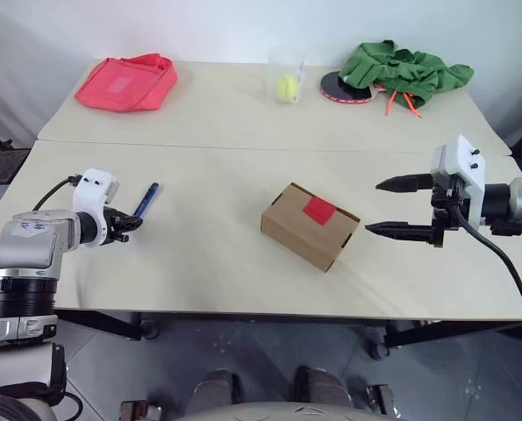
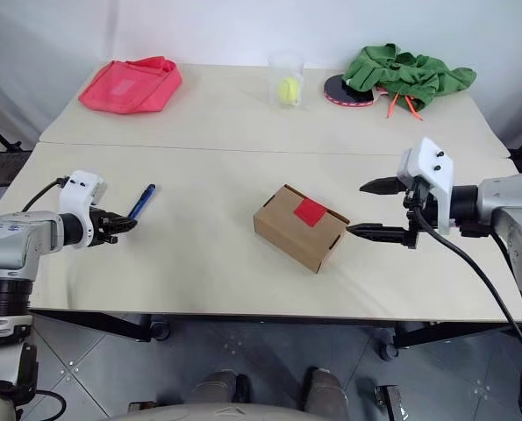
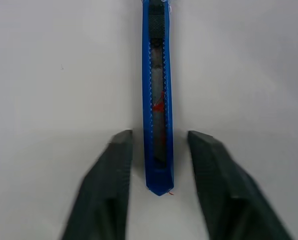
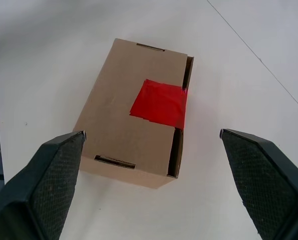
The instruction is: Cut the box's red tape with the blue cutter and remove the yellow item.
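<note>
The brown cardboard box [image 1: 309,226] lies flaps shut at the middle of the near table, with the red tape [image 1: 318,210] square across its seam. The yellow item is hidden. The blue cutter [image 1: 146,200] lies flat on the table at the left. My left gripper [image 1: 133,224] is low at its near end; in the left wrist view the fingers [image 3: 116,170] stand close on either side of the cutter [image 3: 158,100] with thin gaps showing. My right gripper [image 1: 372,206] hovers wide open just right of the box, facing the tape [image 4: 159,104].
On the far table lie a red-pink cloth bag [image 1: 125,83] at the left, a clear cup holding a yellow-green ball [image 1: 287,86] in the middle, and a green cloth [image 1: 405,70] over a dark paddle [image 1: 344,88] at the right. A seam joins the two tables.
</note>
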